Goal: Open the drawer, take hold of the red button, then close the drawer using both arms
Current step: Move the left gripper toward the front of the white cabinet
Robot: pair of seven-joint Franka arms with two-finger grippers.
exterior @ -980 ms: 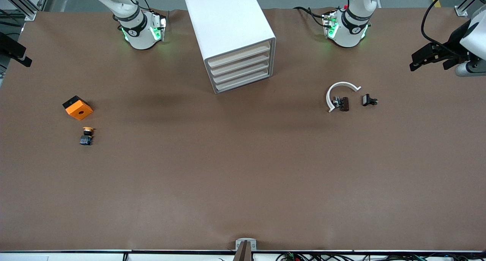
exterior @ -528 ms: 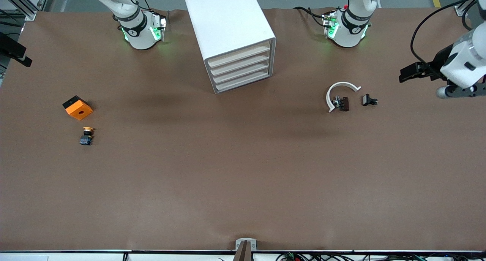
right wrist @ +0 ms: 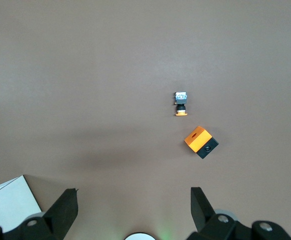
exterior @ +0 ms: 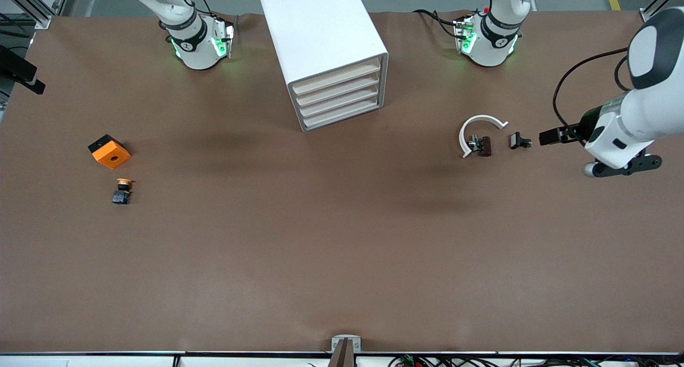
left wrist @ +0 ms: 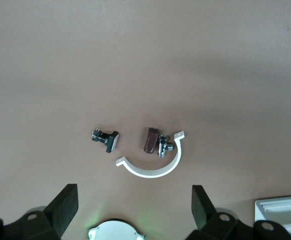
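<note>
Step in hand: opening a drawer, not yet begun. All four drawers sit flush in the white cabinet, and neither gripper is near them.

Left gripper: released, jaws wide, holding nothing. It hangs over the tabletop toward the left arm's end, high above a small black part, with a white C-shaped clip and a dark brown part near it.

Right gripper: also released and empty, over the right arm's end of the tabletop. Its wrist view looks down on the orange cube and the yellow-cap button.

Red-cap button: we don't see it in any view. We judge it's inside one of the shut drawers, so it's well apart from both grippers with a drawer front between. Which drawer, we can't tell.

How we'd do this step:
- The cabinet sits skewed on the tabletop, so we line the approach up square to the drawer fronts, not to the table edge.
- The fronts probably have only a thin lip. No handle is visible from here, so we go in low and hook the edge.
- We pull straight along the drawer's own axis. An off-axis pull likely drags or twists the cabinet.
- We use the other arm to steady the cabinet, then keep it free for the pick.
- We ignore the yellow-cap button. It's the wrong one.
</note>
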